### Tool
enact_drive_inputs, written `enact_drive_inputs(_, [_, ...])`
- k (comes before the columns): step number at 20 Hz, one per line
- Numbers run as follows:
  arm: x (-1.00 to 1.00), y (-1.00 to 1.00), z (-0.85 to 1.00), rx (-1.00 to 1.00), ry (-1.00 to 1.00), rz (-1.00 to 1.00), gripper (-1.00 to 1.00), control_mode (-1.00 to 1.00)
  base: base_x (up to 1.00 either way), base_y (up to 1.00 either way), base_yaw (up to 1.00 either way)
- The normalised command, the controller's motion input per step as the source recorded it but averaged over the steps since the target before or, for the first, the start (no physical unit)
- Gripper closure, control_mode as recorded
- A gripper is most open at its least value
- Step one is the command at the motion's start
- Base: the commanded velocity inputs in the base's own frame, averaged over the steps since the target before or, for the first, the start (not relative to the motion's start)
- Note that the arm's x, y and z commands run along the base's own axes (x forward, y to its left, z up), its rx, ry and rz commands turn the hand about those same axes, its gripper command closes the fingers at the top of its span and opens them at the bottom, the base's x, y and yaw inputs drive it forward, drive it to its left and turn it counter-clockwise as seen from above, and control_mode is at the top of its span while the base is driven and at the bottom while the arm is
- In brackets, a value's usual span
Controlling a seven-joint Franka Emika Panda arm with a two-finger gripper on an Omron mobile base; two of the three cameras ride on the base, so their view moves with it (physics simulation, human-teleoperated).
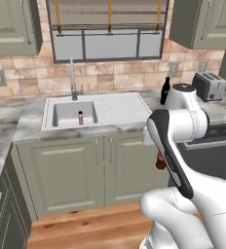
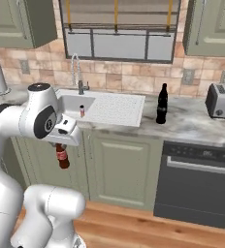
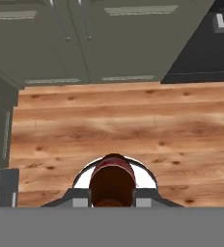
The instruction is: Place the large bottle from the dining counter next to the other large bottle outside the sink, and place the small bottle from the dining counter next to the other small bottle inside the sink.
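Brown glass large bottle with red label (image 2: pixel 62 157) clamped by neck in jaws of gripper (image 2: pixel 61 145), hanging upright for transport, near side of green cabinets, short of pale recessed sink (image 1: pixel 61 116) holding small bottle (image 1: pixel 80 117).

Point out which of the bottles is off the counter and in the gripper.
The large brown bottle with the red label hangs from the gripper in front of the cabinets. The tall black bottle stands on the counter; a small bottle stands in the sink.
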Motion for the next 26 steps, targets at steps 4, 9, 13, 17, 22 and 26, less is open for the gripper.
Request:
enact_drive_inputs(4, [0.0, 0.0, 0.0, 0.0, 0.0, 0.0, 1.0, 1.0, 0.54, 0.48, -0.13])
enact_drive_inputs(9, [0.0, 0.0, 0.0, 0.0, 0.0, 0.0, 1.0, 1.0, 0.73, 0.42, -0.09])
enact_drive_inputs(13, [0.0, 0.0, 0.0, 0.0, 0.0, 0.0, 1.0, 1.0, 0.54, 0.39, -0.05])
enact_drive_inputs(17, [0.0, 0.0, 0.0, 0.0, 0.0, 0.0, 1.0, 1.0, 0.12, 0.5, -0.02])
enact_drive_inputs(22, [0.0, 0.0, 0.0, 0.0, 0.0, 0.0, 1.0, 1.0, 0.26, 0.57, -0.02])
enact_drive_inputs(26, [0.0, 0.0, 0.0, 0.0, 0.0, 0.0, 1.0, 1.0, 0.44, 0.46, -0.01])
